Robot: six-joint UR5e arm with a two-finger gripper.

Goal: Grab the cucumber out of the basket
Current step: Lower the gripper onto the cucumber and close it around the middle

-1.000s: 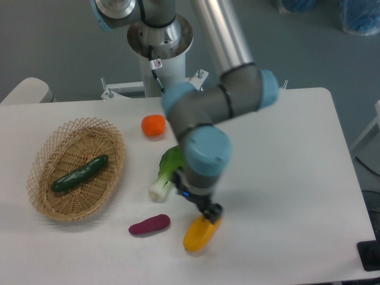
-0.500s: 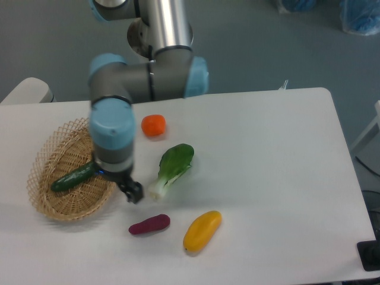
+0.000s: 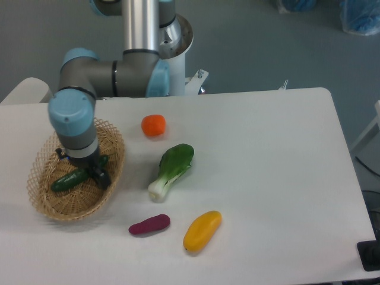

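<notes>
Having swung from the middle of the desk, the end effector (image 3: 97, 176) is now hovering over the cucumber (image 3: 70, 179) in the basket (image 3: 41, 199); its opening is unclear; grasp pending.

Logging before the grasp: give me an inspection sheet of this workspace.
Surface: white table, bare on the right half.
Job's things: cucumber lying in the wicker basket, its middle partly hidden by the claw.
Clutter: orange tomato, bok choy, purple sweet potato, yellow mango, all outside the basket.
Grippers: claw over the basket at the cucumber; opening cannot be told.
Cables: black ones at the right edge, off the table.
Surroundings: grey floor, blue objects top right.
</notes>
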